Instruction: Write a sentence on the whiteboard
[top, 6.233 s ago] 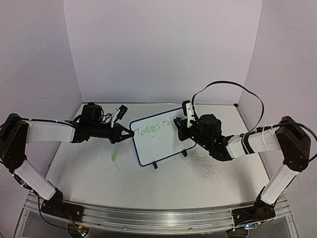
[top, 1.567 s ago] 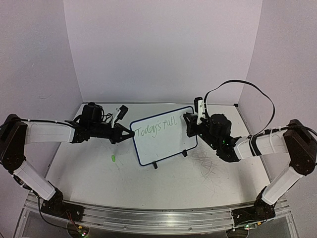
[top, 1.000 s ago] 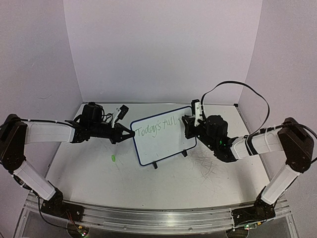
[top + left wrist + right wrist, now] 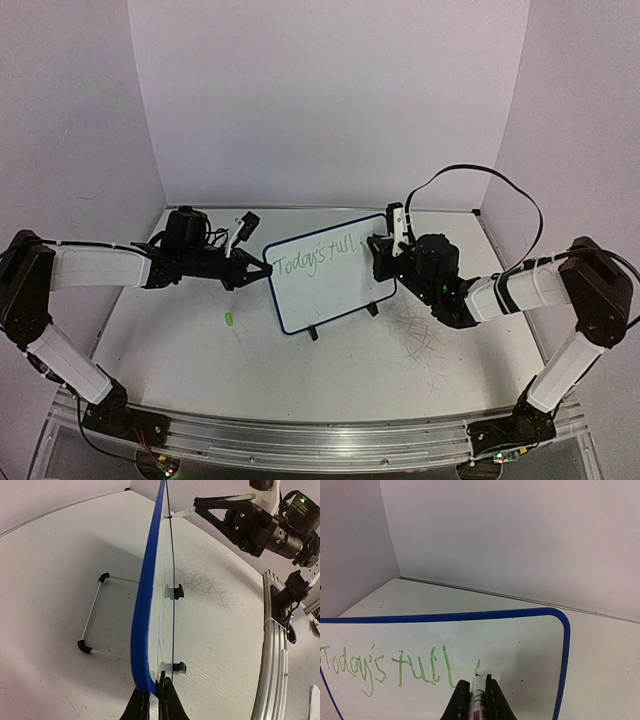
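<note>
The whiteboard [image 4: 330,270] stands tilted on two black feet mid-table, blue-framed; it also shows in the right wrist view [image 4: 530,645] and edge-on in the left wrist view [image 4: 145,620]. The sentence [image 4: 385,667] reads "Today's full" in green, with a short new stroke [image 4: 477,666] to its right. My left gripper [image 4: 258,270] is shut on the board's left edge; in the left wrist view the gripper [image 4: 154,695] pinches the blue frame. My right gripper [image 4: 474,692] is shut on a white marker [image 4: 477,695], tip on the board at that stroke.
A small green marker cap [image 4: 229,319] lies on the table left of the board. The board's wire stand [image 4: 95,625] rests behind it. Old pen scribbles [image 4: 415,335] mark the table at the right. Lavender walls enclose the back and sides.
The right gripper with the marker shifted from the "full" letters to the board's right part, lifted, then returned and drew a short stroke after "full". The left arm and board stayed still.
</note>
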{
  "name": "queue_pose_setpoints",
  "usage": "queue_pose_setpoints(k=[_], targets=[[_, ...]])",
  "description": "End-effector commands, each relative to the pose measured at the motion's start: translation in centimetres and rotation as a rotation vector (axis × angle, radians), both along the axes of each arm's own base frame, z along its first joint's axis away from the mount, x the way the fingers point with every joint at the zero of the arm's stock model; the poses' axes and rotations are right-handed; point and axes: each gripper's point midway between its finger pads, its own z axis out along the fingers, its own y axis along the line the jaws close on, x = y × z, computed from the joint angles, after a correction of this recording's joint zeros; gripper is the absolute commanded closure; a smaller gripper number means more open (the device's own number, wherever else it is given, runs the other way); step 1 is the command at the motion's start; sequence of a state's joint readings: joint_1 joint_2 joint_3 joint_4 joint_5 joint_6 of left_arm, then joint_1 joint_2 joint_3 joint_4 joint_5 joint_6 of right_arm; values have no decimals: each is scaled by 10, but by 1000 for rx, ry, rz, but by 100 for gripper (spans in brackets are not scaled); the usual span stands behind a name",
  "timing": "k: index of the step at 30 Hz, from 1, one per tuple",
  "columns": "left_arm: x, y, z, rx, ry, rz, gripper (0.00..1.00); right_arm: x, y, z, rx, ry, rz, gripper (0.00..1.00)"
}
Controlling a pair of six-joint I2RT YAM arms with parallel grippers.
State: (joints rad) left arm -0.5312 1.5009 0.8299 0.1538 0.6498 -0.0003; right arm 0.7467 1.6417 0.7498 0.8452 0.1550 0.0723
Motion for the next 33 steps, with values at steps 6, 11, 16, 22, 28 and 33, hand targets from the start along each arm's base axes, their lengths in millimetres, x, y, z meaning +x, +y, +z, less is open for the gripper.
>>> queue_pose_setpoints(k=[6,11,16,22,28,33], targets=[[12,9,1,73,-87,47,100,1,-12,6,13,-10,-50,100],[12,9,1,72,-86,46,100,3,-15,8,16,-15,-66,100],[12,8,0,72,-83,42,100,8,-13,17,32,-37,-72,100],[11,8,2,71,-89,41,100,12,-12,27,44,-60,-79,100],[11,8,1,71,-88,40,100,13,-10,33,52,-73,-73,100],[11,8,1,72,-89,42,100,13,-8,36,53,-81,-61,100]])
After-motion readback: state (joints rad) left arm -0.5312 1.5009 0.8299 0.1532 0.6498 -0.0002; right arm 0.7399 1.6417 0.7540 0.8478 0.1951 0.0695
